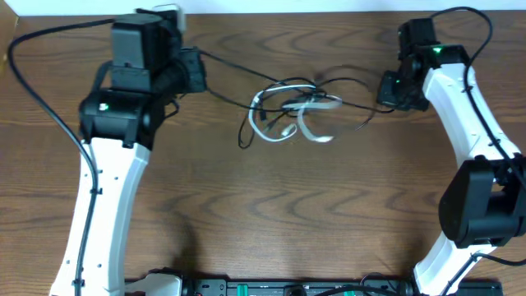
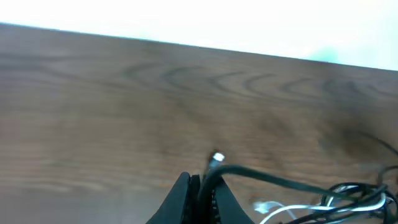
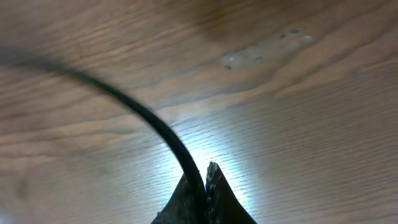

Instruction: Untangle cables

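Observation:
The black cable (image 1: 226, 96) and the white cable (image 1: 308, 123) hang knotted together above the table's back middle. My left gripper (image 1: 197, 72) is shut on the black cable near its silver-tipped plug (image 2: 217, 157); the cable runs right from the jaws (image 2: 205, 183) to the tangle (image 2: 354, 199). My right gripper (image 1: 386, 89) is shut on the other end of the black cable (image 3: 143, 118), which curves up and left from the jaws (image 3: 205, 177). The black cable stretches between both grippers through the knot.
The wooden table (image 1: 271, 205) ends at a white wall along the back (image 2: 199, 22). Thick black arm cables (image 1: 33, 82) loop at the far left and at the far right (image 1: 481, 25). A black strip (image 1: 288, 288) runs along the front edge.

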Robot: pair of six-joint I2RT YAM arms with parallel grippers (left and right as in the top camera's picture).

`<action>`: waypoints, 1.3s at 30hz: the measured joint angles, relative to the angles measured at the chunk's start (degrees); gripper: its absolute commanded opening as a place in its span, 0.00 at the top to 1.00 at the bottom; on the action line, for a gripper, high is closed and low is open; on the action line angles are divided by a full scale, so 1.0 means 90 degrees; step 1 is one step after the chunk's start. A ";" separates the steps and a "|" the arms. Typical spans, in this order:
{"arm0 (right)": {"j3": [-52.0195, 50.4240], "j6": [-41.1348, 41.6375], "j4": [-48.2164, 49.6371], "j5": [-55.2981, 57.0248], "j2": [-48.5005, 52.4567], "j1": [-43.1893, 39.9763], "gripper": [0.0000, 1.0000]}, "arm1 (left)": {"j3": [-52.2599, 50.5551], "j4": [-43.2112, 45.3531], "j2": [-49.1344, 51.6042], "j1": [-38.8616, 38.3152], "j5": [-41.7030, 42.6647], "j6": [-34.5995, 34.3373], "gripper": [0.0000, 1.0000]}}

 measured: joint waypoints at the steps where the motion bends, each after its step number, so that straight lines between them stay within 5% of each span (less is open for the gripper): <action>1: 0.0000 -0.0019 -0.0007 -0.0032 0.0000 -0.0070 0.99 | 0.0000 -0.0032 -0.0002 0.0085 0.0000 0.0000 0.92; 27: 0.0000 -0.1649 -0.0231 -0.2161 0.0007 -0.1566 0.99 | 0.0000 -0.0724 0.0063 0.0520 0.0865 -0.0131 0.91; 39: -0.0012 -0.2098 -0.0211 -0.2480 0.0078 -0.1290 0.99 | -0.0051 -0.1069 0.1435 -0.0274 0.1231 0.0036 0.76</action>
